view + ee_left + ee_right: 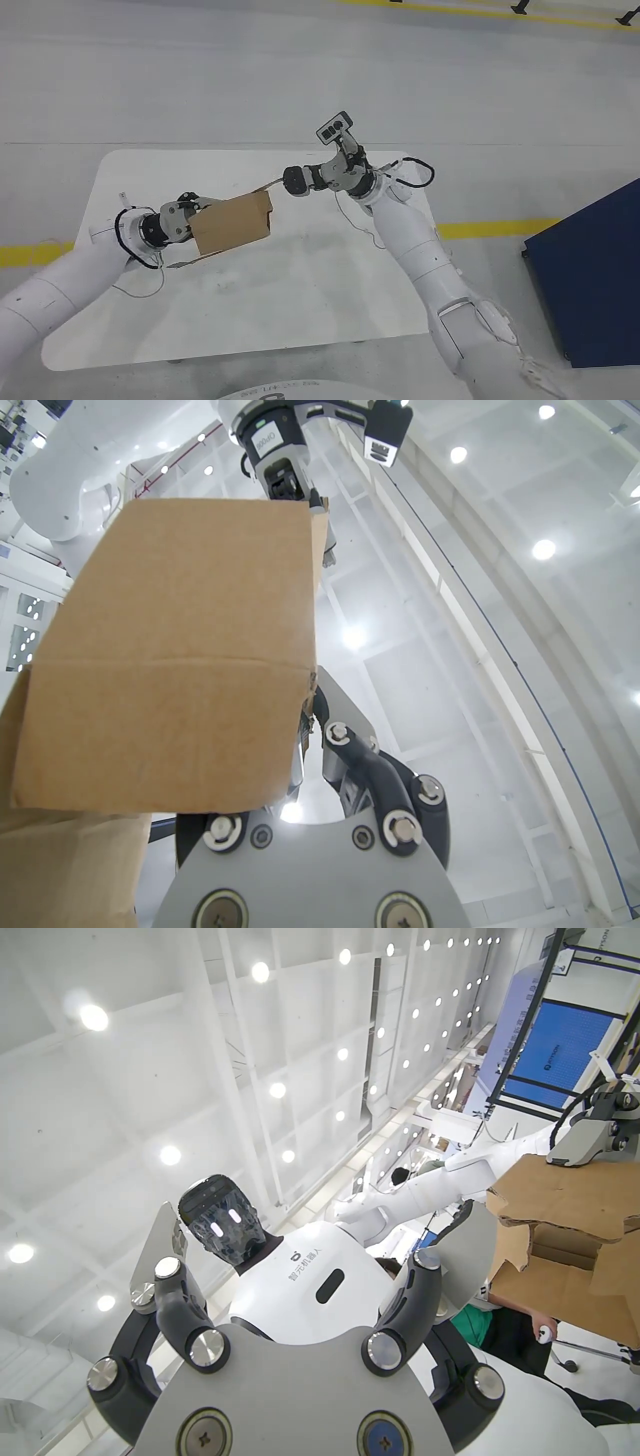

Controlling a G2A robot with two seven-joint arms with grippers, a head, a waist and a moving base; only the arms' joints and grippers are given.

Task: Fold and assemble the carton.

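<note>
At the left of the table (300,300) the left gripper (193,214) is clamped on the far-left edge of the carton (232,226). One finger shows against the corner in the left wrist view and the other is hidden behind the cardboard. The carton sits over the left half of the table, tilted and apparently held off the surface. It is partly opened into a sleeve, with a loose flap trailing below it toward the near side. It is plain brown corrugated board and so probably very light. It should be stiff across its panels but ready to hinge along the scored creases (a crease runs across the panel facing the left wrist camera). The cut flap edges look ragged and would likely crush or tear under a hard pinch. The safer hold is on a flat panel or a folded edge, pressing flaps near their creases. At the carton's far right corner is the right gripper (288,181), its jaws spread wide with nothing between them. One fingertip (457,1228) lies just beside the flap edge, and whether it touches is hard to tell.
</note>
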